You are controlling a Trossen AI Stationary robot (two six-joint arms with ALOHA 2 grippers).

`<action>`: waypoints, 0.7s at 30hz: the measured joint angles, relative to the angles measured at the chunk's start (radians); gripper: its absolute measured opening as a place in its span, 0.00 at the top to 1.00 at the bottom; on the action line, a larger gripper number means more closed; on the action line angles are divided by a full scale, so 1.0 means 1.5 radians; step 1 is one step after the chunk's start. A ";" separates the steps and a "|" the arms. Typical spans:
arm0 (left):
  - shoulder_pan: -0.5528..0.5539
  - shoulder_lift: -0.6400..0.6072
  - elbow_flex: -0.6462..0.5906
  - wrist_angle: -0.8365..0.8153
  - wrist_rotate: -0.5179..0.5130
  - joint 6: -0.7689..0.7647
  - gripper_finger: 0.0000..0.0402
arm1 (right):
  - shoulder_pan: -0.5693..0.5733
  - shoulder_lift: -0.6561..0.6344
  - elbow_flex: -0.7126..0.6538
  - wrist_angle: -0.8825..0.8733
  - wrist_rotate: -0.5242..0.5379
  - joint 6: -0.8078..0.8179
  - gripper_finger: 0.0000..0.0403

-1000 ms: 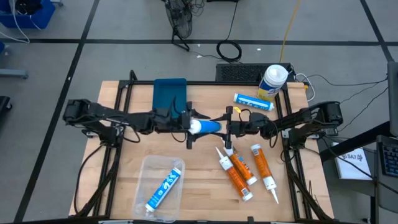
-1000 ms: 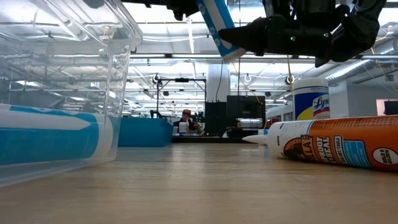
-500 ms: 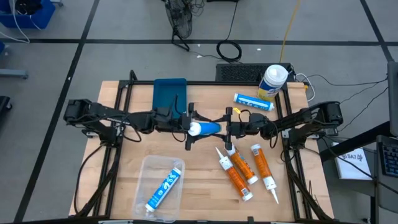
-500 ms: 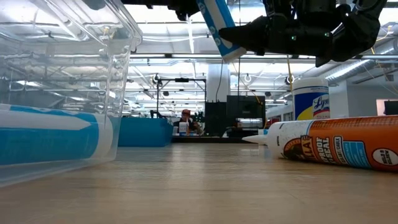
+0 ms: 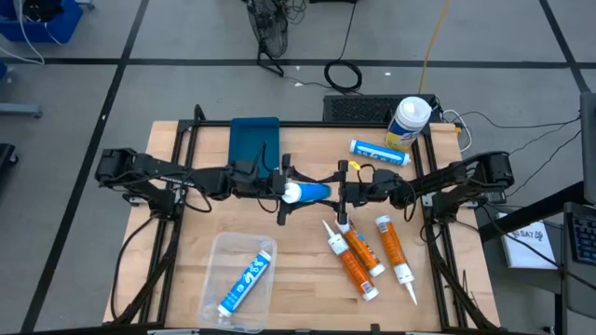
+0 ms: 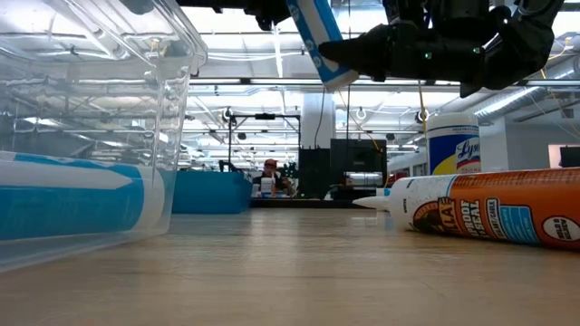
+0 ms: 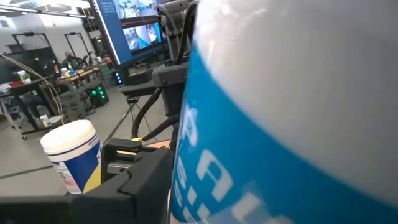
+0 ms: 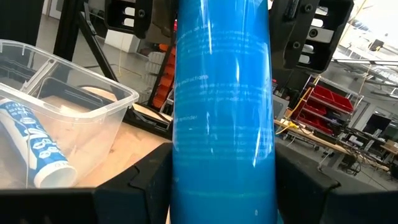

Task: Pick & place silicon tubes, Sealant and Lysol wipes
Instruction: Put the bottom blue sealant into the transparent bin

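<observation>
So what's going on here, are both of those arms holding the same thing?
Not yet, only the right one is. A blue tube hangs in the air over the middle of the table, with the left pincer at one end and the right pincer shut on the other. One blue tube already lies in the clear bin at the front. Another blue tube, three orange tubes and the Lysol wipes wait on the table.

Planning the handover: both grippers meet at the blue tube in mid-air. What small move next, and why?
Probably the left gripper takes firm hold before the right gripper lets go: the blue tube hangs above the table between them, clamped in the right, and the clear bin lies on the left's side.
</observation>
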 joint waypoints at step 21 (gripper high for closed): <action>0.000 -0.001 0.000 -0.011 -0.001 0.001 0.35 | 0.000 0.000 0.000 -0.007 0.010 0.000 0.48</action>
